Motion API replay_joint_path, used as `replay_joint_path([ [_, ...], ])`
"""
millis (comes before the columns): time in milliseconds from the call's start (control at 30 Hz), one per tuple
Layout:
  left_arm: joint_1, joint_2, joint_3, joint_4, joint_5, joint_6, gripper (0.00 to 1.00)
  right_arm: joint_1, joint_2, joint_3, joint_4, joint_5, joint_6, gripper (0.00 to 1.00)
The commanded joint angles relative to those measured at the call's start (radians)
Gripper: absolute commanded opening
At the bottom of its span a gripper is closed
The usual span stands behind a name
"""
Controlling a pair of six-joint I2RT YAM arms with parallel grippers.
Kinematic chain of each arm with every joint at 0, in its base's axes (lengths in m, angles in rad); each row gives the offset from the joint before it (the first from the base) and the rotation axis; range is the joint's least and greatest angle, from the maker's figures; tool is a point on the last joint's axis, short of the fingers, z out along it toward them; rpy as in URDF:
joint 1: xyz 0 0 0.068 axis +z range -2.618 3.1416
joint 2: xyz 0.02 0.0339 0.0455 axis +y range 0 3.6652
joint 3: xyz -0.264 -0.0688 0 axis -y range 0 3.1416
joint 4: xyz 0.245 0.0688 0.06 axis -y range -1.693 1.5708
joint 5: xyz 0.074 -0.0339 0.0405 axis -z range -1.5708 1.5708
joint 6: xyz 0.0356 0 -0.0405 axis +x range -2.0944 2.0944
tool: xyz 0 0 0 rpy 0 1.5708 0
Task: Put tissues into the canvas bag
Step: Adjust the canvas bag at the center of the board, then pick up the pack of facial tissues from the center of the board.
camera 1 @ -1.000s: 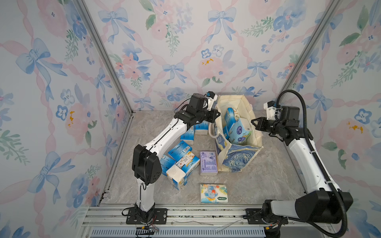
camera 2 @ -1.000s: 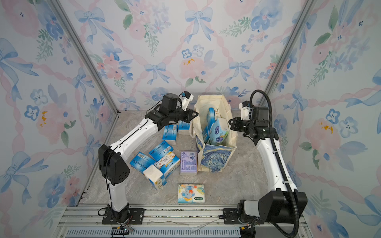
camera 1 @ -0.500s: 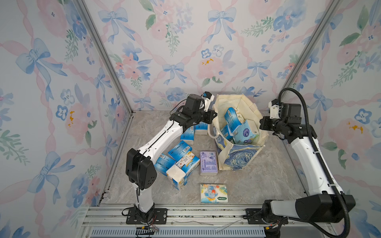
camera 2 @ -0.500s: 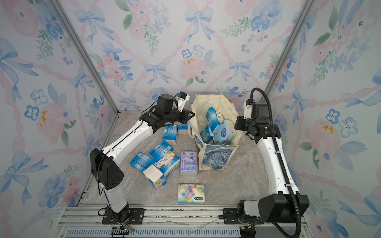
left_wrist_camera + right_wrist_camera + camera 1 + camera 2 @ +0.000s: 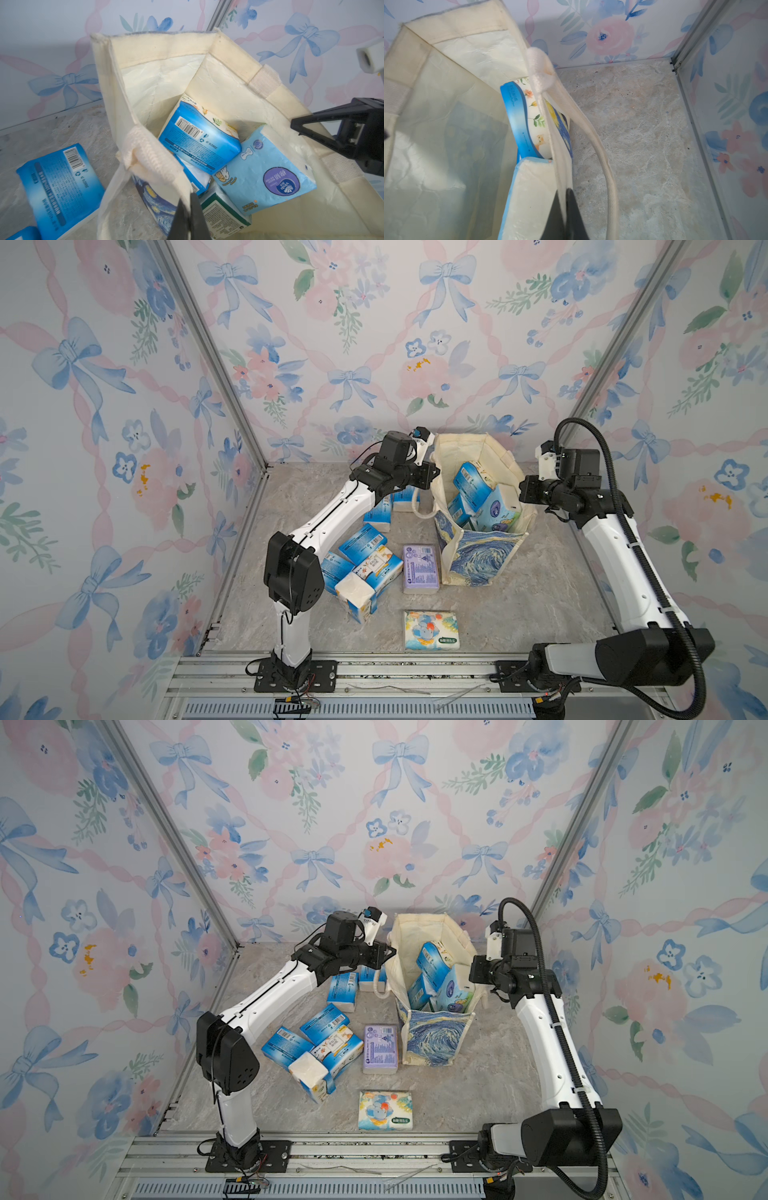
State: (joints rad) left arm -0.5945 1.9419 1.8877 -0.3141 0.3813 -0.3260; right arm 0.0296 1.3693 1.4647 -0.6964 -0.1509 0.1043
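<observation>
- Tissues [image 5: 434, 965] first: we count several packs already down inside the canvas bag [image 5: 478, 560]. A blue pack [image 5: 471, 485] leans over a pale-blue pack [image 5: 496, 510] with a purple roundel.
- Deeper in the bag, the left wrist view gives us a green-and-white pack [image 5: 222, 214] beneath those two.
- The bag stands upright with its mouth wide, and in both top views its starry print faces the arms' bases.
- Left gripper [image 5: 189, 199]: jaws pressed together on the bag's rim, right by the rope handle [image 5: 143, 149].
- Right gripper [image 5: 565, 194]: same story on the opposite rim, jaws pinched tight on the canvas edge.
- Outside the bag, we spot a lilac pack [image 5: 420, 568] lying just beside the printed face.
- A cartoon-print pack [image 5: 432, 630] lies flat, further out from the bag toward the bases.
- A cluster of blue packs [image 5: 360, 539] sits on the left arm's side of the bag.
- Two more packs [image 5: 380, 512] lie near the bag's handle, under the left arm.
</observation>
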Motion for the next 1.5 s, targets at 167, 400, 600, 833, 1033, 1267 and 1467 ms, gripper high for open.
replay_joint_path([
  [167,-0.002,0.029,0.028,0.035,0.045,-0.018,0.03,0.024,0.053,0.031,0.079,-0.093,0.017,0.08],
  [400,0.009,0.011,-0.024,0.036,0.050,-0.027,0.05,0.022,0.017,0.010,0.090,-0.063,0.009,0.28],
  [600,0.007,-0.010,-0.045,0.036,0.011,-0.026,0.08,0.020,-0.068,-0.030,0.145,-0.073,0.021,0.51],
  [833,0.016,-0.015,-0.040,0.036,-0.005,-0.022,0.09,0.091,-0.203,-0.075,0.194,-0.140,-0.018,0.57],
  [1033,0.016,-0.014,-0.032,0.036,-0.015,-0.034,0.09,0.318,-0.291,-0.126,0.150,-0.165,-0.119,0.59],
  [1267,0.016,-0.016,-0.050,0.036,-0.027,-0.036,0.09,0.606,-0.337,-0.309,0.212,-0.189,-0.165,0.60],
  [1467,0.017,-0.011,-0.047,0.036,-0.028,-0.034,0.09,0.877,-0.252,-0.394,0.313,-0.126,-0.157,0.62],
])
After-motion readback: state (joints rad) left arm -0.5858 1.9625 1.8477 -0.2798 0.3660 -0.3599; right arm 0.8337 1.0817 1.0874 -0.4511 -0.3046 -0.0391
